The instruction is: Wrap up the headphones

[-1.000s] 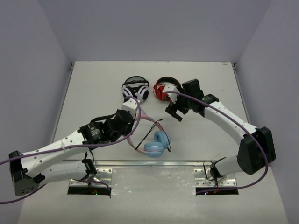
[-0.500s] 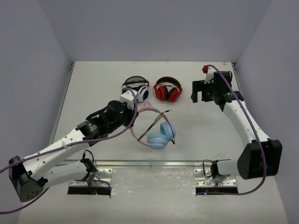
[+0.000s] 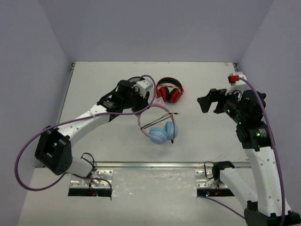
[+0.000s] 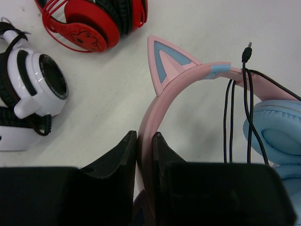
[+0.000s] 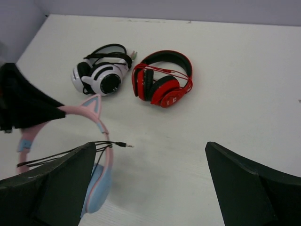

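The headphones (image 3: pixel 159 135) lie a little toward 6 o'clock from the middle of the desk (image 3: pixel 94 80), blue earcups down and pink band arching up toward 12. The left claw (image 4: pixel 145 141) is pinching that band, one finger on each face, just short of the cat ear (image 4: pixel 164 63). The right claw (image 5: pixel 150 145) hangs spread wide and empty out at 3 o'clock, well apart from everything.

In the left wrist view, a few strands of the black cable (image 4: pixel 230 117) cross the band past the ear, and the plug (image 4: pixel 245 51) pokes free toward 12 o'clock. As I judge it, the wrap is partly laid but nothing holds its end.

What could go wrong:

- The strands look slack and sit side by side on a smooth curved band. A tilt or jerk of the left claw could let them slide off toward the earcup and undo the turns.
- The loose plug is the only handle for the right claw. It is thin and lies near the band, so a slightly off approach could close on nothing, or push the strands aside.
- The pinch is narrow and near the middle of the band, so the earcups' weight could pivot the headphones in the fingers.
- The red-and-black headphones (image 3: pixel 169 92) and the white-and-black headphones (image 4: pixel 33 94) sit near, at 11 to 12 o'clock — a wide swing could knock them or snag the cable.
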Action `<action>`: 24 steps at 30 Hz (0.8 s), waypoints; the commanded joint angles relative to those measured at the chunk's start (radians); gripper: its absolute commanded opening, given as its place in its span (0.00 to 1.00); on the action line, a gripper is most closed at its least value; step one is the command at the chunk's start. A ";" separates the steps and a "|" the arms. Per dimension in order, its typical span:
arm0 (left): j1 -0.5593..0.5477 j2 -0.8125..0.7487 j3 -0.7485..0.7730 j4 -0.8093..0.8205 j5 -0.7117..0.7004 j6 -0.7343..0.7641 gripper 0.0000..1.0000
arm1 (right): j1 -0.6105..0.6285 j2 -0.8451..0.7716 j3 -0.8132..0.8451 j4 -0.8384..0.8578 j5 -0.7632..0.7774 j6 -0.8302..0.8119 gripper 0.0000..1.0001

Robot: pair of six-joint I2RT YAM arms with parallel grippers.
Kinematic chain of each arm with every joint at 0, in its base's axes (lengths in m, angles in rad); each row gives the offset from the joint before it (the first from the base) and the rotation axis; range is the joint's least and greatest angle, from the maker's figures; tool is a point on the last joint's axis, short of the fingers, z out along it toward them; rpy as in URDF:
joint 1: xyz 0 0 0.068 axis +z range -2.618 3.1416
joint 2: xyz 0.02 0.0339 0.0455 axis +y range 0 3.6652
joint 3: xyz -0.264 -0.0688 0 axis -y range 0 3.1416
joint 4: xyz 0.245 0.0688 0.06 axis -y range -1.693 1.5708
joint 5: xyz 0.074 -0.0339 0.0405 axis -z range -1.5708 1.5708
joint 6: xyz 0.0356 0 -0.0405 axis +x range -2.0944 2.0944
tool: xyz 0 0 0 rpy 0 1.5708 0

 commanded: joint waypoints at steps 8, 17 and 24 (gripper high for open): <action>0.016 0.389 0.264 0.195 0.386 0.050 0.03 | 0.000 -0.190 -0.165 0.001 -0.204 0.099 0.99; 0.016 0.566 0.316 0.322 0.510 0.090 0.04 | 0.000 -0.281 -0.246 0.025 -0.310 0.107 0.99; -0.022 0.652 0.348 0.336 0.543 0.100 0.06 | 0.002 -0.316 -0.286 0.027 -0.293 0.082 0.99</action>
